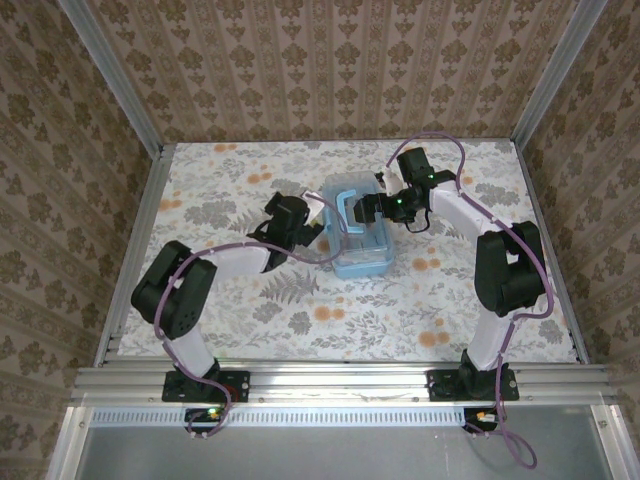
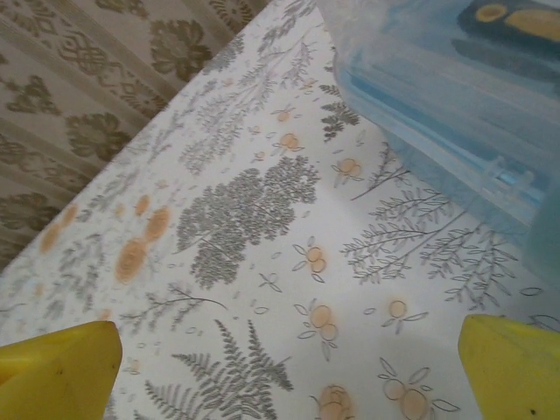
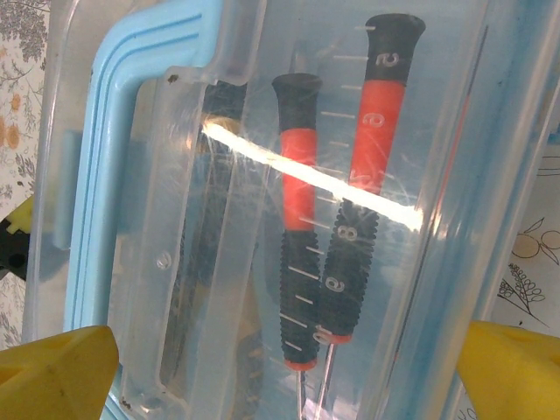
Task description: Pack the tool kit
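Floral counter (image 1: 300, 310): case (image 1: 362, 255) is flanked by left gripper (image 1: 315, 232), right gripper (image 1: 366, 209), jaws apart; nudged from 9 o'clock, it could be skidded.

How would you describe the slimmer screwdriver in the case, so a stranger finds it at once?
On the floral table sits a translucent light-blue case. Inside it lie two red-and-black screwdrivers side by side. Yours is the slimmer one, nearer the blue handle.

Tips of 2 screwdrivers (image 3: 297, 219) cut off at btm edge; dark tool (image 3: 203, 262) blurred behind lid (image 3: 437, 175).
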